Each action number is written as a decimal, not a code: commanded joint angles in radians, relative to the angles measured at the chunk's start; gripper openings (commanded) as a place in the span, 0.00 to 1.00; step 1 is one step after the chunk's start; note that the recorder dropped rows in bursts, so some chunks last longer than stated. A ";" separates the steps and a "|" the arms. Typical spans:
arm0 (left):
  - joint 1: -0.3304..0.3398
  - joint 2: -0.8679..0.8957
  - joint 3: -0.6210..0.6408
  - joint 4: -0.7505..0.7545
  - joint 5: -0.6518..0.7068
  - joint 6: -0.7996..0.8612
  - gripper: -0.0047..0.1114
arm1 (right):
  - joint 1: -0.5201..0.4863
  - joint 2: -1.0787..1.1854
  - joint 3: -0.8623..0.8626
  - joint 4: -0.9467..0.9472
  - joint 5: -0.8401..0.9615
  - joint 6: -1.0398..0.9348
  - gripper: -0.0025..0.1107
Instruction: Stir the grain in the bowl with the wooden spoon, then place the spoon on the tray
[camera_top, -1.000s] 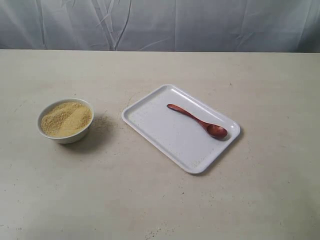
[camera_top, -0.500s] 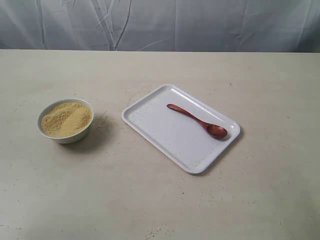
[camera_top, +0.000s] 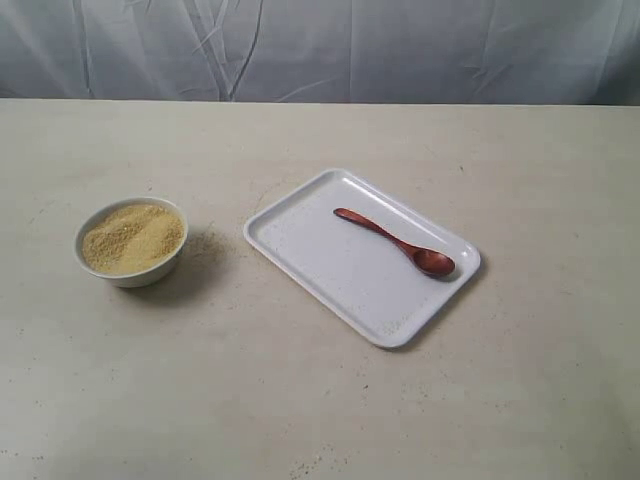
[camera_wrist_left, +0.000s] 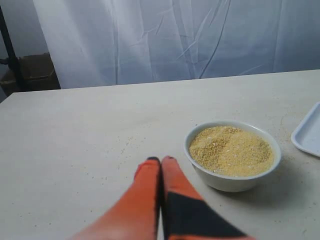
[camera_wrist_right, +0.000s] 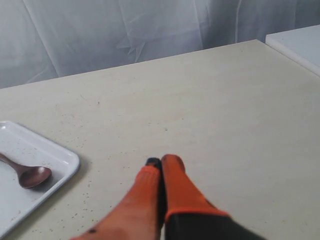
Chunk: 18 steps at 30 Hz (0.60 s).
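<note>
The small white bowl (camera_top: 131, 242) stands at the left of the table, filled with yellow-tan grain (camera_top: 132, 237). The flat white tray (camera_top: 300, 240) lies in the middle, with the dark reddish-brown wooden spoon (camera_top: 395, 240) resting on it, scoop toward the tray's right corner. Neither gripper shows in the exterior view. In the left wrist view my left gripper (camera_wrist_left: 161, 160) is shut and empty, just short of the bowl (camera_wrist_left: 232, 177) and its grain (camera_wrist_left: 231, 150). In the right wrist view my right gripper (camera_wrist_right: 161, 161) is shut and empty, apart from the tray (camera_wrist_right: 65, 162) and the spoon's scoop (camera_wrist_right: 33, 176).
Pale wrinkled cloth (camera_top: 320, 45) hangs behind the beige table (camera_top: 300, 400). Loose grains speckle the tabletop near the tray. A white surface's corner (camera_wrist_right: 297, 45) shows at the edge of the right wrist view, and a dark stand (camera_wrist_left: 10, 60) beside the cloth in the left one.
</note>
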 joint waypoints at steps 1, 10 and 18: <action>-0.006 -0.005 0.005 0.000 -0.013 -0.001 0.04 | 0.049 -0.004 0.002 -0.004 -0.010 -0.002 0.02; -0.006 -0.005 0.005 0.000 -0.013 -0.001 0.04 | 0.056 -0.004 0.002 -0.004 -0.010 -0.002 0.02; -0.006 -0.005 0.005 0.000 -0.013 -0.001 0.04 | 0.056 -0.004 0.002 -0.004 -0.010 -0.002 0.02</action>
